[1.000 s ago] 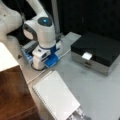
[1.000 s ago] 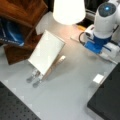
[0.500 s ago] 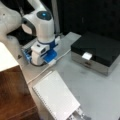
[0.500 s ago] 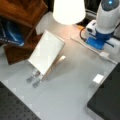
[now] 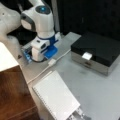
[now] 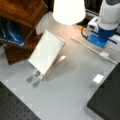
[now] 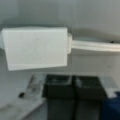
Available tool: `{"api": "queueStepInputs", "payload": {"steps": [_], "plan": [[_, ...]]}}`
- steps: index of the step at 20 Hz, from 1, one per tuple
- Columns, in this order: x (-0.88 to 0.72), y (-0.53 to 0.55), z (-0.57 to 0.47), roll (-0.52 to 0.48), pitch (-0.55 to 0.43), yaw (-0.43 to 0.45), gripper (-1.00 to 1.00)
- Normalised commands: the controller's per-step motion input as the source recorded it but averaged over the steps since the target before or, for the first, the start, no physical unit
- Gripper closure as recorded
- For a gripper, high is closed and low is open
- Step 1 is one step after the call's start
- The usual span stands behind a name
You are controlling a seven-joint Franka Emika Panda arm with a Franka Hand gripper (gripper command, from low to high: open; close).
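- In a front view, the gripper (image 5: 38, 58) hangs low over the grey table (image 5: 100, 95), at the view's left. It sits under the arm's white wrist and blue fittings, which hide its fingertips here.
- Just beside it, toward the view's right, a small white plug block (image 5: 51, 61) lies flat on the table. It is joined to a thin white cable (image 5: 65, 53) that runs diagonally across the surface.
- The same view shows a black box (image 5: 96, 50) with a silvery base, well apart, and a white ribbed pad (image 5: 56, 97) near the bottom.
- In a front view from the opposite side, the plug block (image 6: 104, 54) lies at the right edge. The cable (image 6: 83, 45) passes in front of the blue-and-white gripper housing (image 6: 97, 40).
- Here the white pad (image 6: 46, 52) leans tilted on a metal stand, under a glowing lampshade (image 6: 68, 10) and beside a wooden shelf (image 6: 22, 10).
- In the wrist view, the plug block (image 7: 36, 47) fills the upper frame, boxy and matt, with the cable (image 7: 95, 46) leaving on its right.
- Below it, the gripper (image 7: 73, 83) shows dark fingers (image 7: 58, 86) nearly together, holding nothing and clear of the block.
- The block looks light, rigid, smooth plastic. Its flat long sides would be the sound place to pinch, while the limp cable would probably drag behind it.
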Motion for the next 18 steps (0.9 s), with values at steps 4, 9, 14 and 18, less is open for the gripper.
{"api": "queueStepInputs", "payload": {"steps": [4,9,14,18], "plan": [[-0.28,-0.01,0.05,0.171,-0.142,-0.012,1.00],[-0.21,-0.01,0.10,0.176,-0.044,-0.021,-1.00],[-0.09,0.05,0.12,0.175,0.018,-0.044,-1.00],[0.01,0.09,0.14,0.157,0.075,-0.052,-1.00]]}}
